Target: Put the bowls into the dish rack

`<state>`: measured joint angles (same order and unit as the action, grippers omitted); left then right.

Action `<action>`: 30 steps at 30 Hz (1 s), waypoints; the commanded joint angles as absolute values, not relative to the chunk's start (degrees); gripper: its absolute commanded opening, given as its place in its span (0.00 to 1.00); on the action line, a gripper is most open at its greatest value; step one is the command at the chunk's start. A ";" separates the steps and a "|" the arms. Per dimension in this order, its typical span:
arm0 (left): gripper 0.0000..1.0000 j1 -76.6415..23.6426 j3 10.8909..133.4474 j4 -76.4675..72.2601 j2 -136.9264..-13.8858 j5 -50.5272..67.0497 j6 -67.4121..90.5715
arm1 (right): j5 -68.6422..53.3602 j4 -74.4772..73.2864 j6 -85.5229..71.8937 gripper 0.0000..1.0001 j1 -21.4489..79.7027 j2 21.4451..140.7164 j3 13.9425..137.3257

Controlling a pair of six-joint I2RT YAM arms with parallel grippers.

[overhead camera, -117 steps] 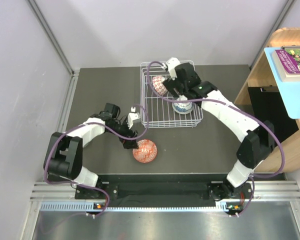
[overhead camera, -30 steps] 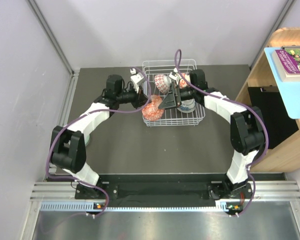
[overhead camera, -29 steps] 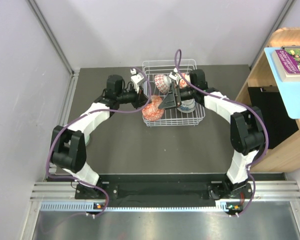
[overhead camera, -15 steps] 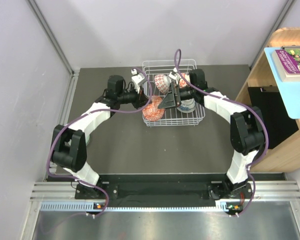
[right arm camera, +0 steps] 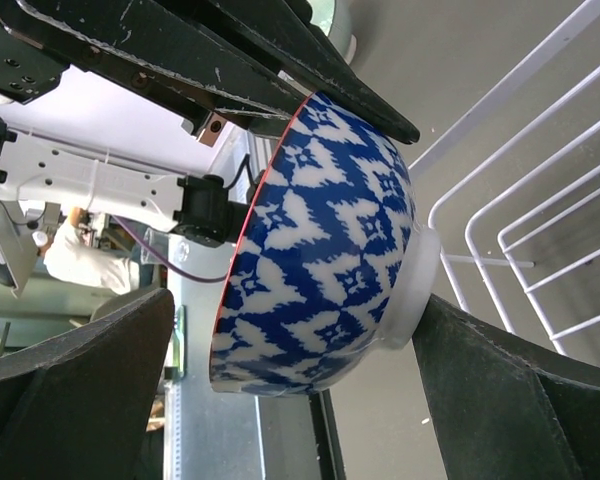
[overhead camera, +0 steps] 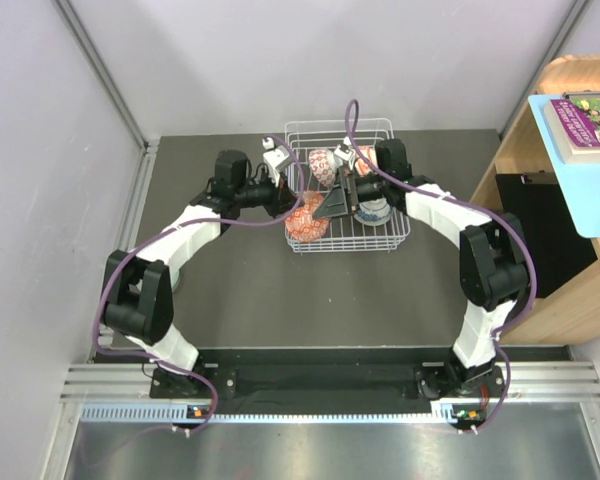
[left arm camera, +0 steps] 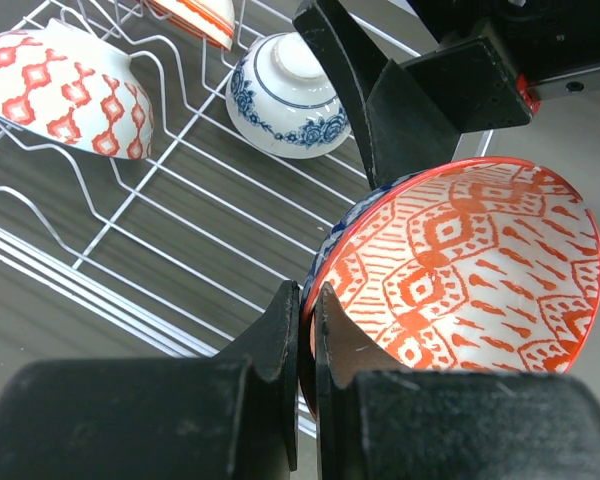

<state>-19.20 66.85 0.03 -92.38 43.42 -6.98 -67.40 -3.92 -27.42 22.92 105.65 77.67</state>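
Left wrist view: your left claw (left arm camera: 305,300) is pinched tight on the rim of the orange-red bowl (left arm camera: 460,270), tilted at the 8 o'clock corner of the dish rack (overhead camera: 382,240) (right claw (right arm camera: 295,300) spread wide, straddling its blue outside).

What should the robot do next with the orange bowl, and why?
Probably close the right gripper on the orange bowl. The left gripper pinches its rim, holding it over the dish rack's near-left corner, and the right fingers stand open on either side of it, one beside its foot ring. That looks like a handover.
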 commanded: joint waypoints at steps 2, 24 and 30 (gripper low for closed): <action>0.00 -19.69 67.76 -4.75 -88.24 44.12 -5.80 | -68.82 -2.11 -26.02 1.00 24.52 106.61 80.16; 0.00 -20.65 67.15 -4.75 -89.65 44.21 -6.77 | -69.34 -2.20 -26.28 0.98 24.70 106.17 80.60; 0.00 -21.18 67.15 -4.75 -90.44 43.51 -7.38 | -69.87 -1.50 -26.80 0.84 24.96 105.21 80.07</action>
